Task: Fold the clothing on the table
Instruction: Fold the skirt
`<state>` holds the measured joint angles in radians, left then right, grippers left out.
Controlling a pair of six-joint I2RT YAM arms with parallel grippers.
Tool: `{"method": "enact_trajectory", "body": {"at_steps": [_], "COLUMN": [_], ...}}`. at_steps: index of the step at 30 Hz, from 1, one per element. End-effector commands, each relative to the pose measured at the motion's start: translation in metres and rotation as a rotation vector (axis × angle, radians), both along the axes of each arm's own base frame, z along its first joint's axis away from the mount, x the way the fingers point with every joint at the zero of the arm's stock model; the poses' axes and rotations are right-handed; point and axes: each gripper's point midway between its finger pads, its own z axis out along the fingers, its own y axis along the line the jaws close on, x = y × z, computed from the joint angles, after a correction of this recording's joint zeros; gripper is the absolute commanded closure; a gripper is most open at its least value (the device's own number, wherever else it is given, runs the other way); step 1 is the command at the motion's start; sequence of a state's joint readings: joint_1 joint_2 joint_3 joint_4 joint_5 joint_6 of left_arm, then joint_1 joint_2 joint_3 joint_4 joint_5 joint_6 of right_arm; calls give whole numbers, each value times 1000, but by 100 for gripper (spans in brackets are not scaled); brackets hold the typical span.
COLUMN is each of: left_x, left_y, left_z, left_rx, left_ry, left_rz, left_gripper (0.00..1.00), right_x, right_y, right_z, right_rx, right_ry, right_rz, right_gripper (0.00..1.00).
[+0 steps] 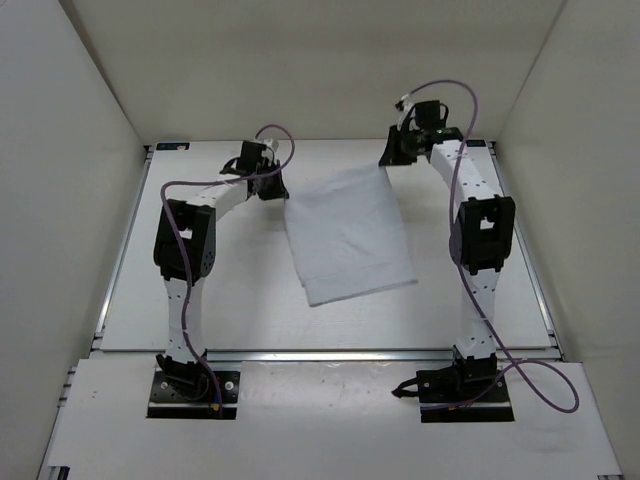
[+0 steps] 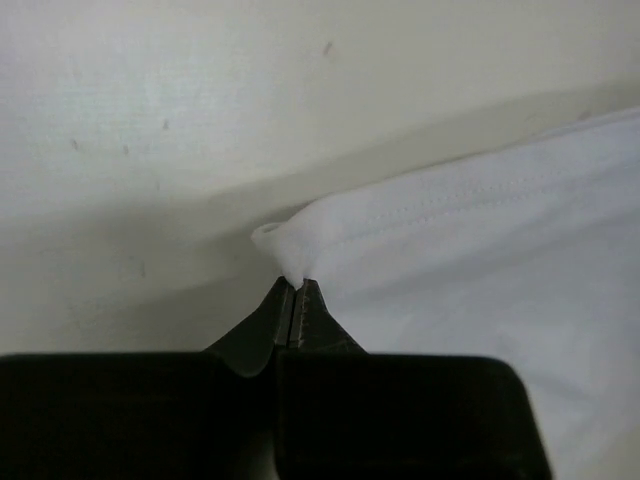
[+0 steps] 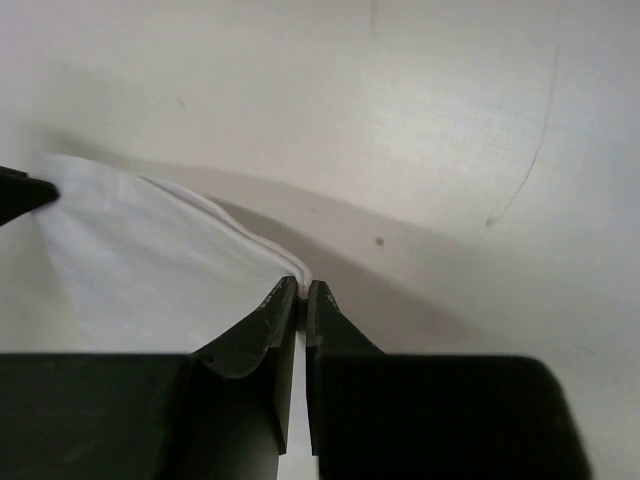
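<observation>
Arm bases: two black mounts, the left base and the right base, are bolted at the near edge of the table.
Arms: both reach away from the bases toward the far half of the table, one on each side of the clothing.
Cables: a purple cable loops beside the right base, and another runs up along the left arm.
Clothing, place: it lies in the middle of the table between the two arms, closer to the far edge than to the bases.
Clothing, shape: plain white, roughly rectangular and spread mostly flat.
Clothing, long axis: it runs from far to near, though the cloth is only a little longer than it is wide. The near end is swung toward the right arm.
Clothing, far edge: it slants, with its left corner closer to the bases than its right corner.
Left gripper: the fingers are pressed together on the far left corner of the clothing, which bunches into a small puff above the tips.
Right gripper: the fingers are pinched on the far right corner of the clothing, with only a thin slit between them where the hem enters.
Hem: a stitched seam runs along the far edge in the left wrist view.
Shadow: a dark band lies on the table under the far edge in both wrist views.
</observation>
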<state>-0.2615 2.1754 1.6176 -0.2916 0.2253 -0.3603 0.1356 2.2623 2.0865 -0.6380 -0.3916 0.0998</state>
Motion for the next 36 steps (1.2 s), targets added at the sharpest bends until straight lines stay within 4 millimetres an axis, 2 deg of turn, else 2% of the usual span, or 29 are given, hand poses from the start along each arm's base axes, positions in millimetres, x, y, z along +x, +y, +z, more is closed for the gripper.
{"method": "enact_trajectory", "body": {"at_steps": [1, 2, 3, 4, 6, 7, 8, 10, 11, 12, 13, 14, 15, 17, 18, 20, 21, 22, 24, 26, 28, 29, 30, 31, 33, 35, 36], "left_x": [35, 35, 31, 30, 6, -4, -9, -38, -47, -53, -66, -83, -91, -127, -138, -174, -185, -200, -213, -207, -199, -191, -186, -178, -159, -145, -137], "left_y": [12, 15, 19, 25, 24, 28, 26, 16, 21, 17, 15, 15, 15, 20, 20, 24, 19, 20, 24, 40, 48, 53, 55, 60, 65, 68, 71], "left_z": [198, 235, 262, 286, 338, 357, 354, 341, 349, 316, 296, 272, 261, 210, 204, 172, 165, 152, 145, 131, 121, 114, 101, 102, 86, 73, 59], "left_rx": [-79, -81, -77, -64, -63, -62, -47, -34, -28, -10, -4, -2, -1, 21, 28, 38, 26, 30, 21, 22, 24, 52, 71, 93, 130, 142, 159], "left_ry": [-388, -452, -496, -551, -657, -694, -702, -695, -726, -659, -628, -583, -571, -490, -483, -427, -411, -379, -359, -324, -292, -278, -245, -252, -217, -189, -159], "left_rz": [6, 6, 14, 26, 10, 20, 17, -17, -1, -10, -21, -29, -30, -39, -30, -38, -50, -50, -35, 23, 37, 49, 46, 60, 65, 77, 92], "left_gripper": [100, 100, 100, 100, 100, 100, 100, 100, 100, 100, 100, 100, 100, 100, 100, 100, 100, 100, 100, 100, 100, 100, 100, 100, 100, 100, 100], "right_x": [8, 6, -3, -11, -26, -39, -49, -69, -71, -85, -91, -106, -120, -147, -160, -193, -205, -218, -228, -226, -212, -207, -199, -191, -174, -158, -149], "right_y": [-16, -23, -24, -27, -31, -30, -27, -28, -28, -23, -23, -17, -13, -1, 7, 20, 30, 36, 43, 44, 40, 44, 41, 41, 40, 41, 42], "right_z": [200, 224, 252, 271, 276, 288, 279, 251, 239, 210, 181, 158, 156, 111, 113, 76, 78, 70, 59, 53, 38, 42, 32, 26, 19, 1, 4], "right_rx": [152, 171, 173, 152, 112, 116, 104, 44, 30, 14, 6, 15, 23, 34, 42, 36, 41, 36, 44, 69, 79, 89, 81, 75, 72, 79, 81], "right_ry": [-412, -459, -517, -560, -571, -593, -580, -536, -524, -464, -413, -368, -363, -267, -268, -170, -174, -150, -119, -95, -54, -70, -49, -39, -37, 1, -12], "right_rz": [-32, -40, -37, -43, -45, -35, -22, -29, -29, -11, -8, 13, 24, 60, 76, 116, 139, 152, 168, 164, 153, 168, 153, 152, 137, 141, 142], "right_gripper": [100, 100, 100, 100, 100, 100, 100, 99, 100, 100, 100, 100, 100, 99, 100, 100, 100, 100, 100, 100, 100, 100, 100, 100, 99, 100, 100]}}
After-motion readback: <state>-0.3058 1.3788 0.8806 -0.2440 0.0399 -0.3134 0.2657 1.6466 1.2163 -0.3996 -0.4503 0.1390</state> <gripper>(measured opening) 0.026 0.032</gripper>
